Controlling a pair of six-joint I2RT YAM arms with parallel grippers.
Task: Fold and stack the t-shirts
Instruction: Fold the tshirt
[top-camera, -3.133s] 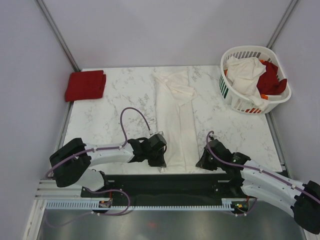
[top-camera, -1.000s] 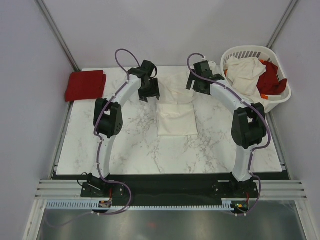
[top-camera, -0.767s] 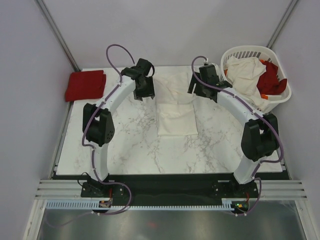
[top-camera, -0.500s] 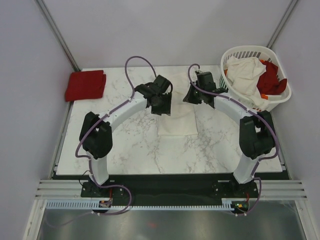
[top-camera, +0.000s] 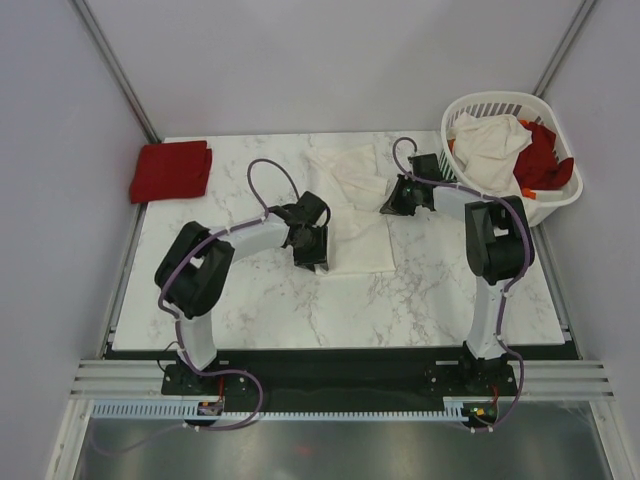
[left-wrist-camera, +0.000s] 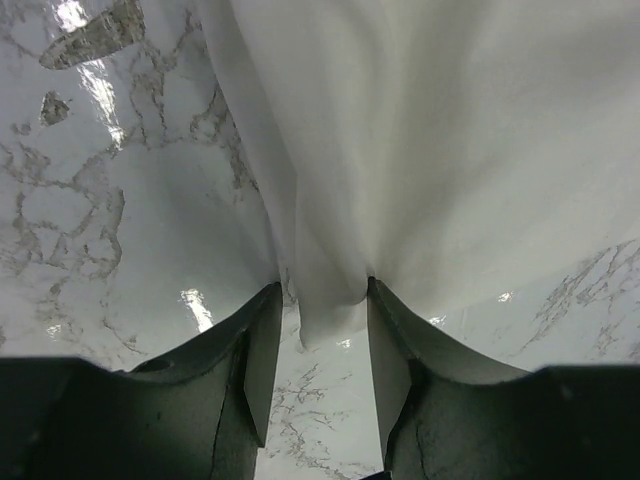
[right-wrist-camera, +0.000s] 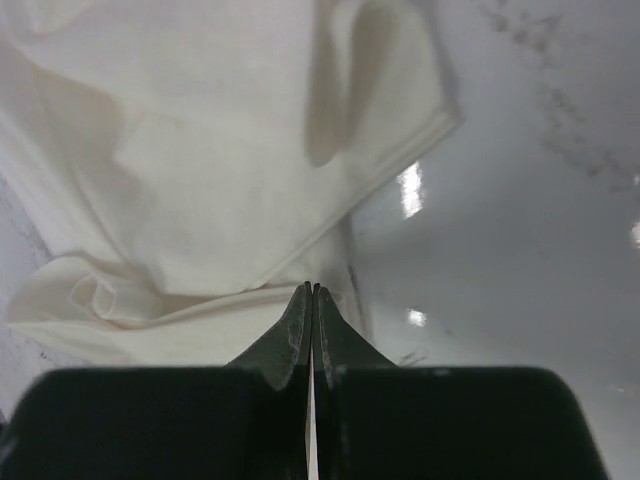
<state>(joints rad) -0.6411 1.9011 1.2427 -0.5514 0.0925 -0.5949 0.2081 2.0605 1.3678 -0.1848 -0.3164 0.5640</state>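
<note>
Here, cream t-shirt (left-wrist-camera: 420, 140) sits loose in part-open left pincer (left-wrist-camera: 322, 292).

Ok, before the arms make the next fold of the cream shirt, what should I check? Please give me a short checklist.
1. Grip of the left gripper on the cream shirt: not ok, a fold of cloth lies loose between its fingers.
2. Grip of the right gripper on the same shirt: cannot tell. Its jaws are shut at the cloth's edge, but no cloth shows between them.
3. Shirt lying flat: not ok, its far part is rumpled.
4. The red shirt folded at the far left corner: ok.
5. The basket upright at the far right, cloth inside: ok.
</note>
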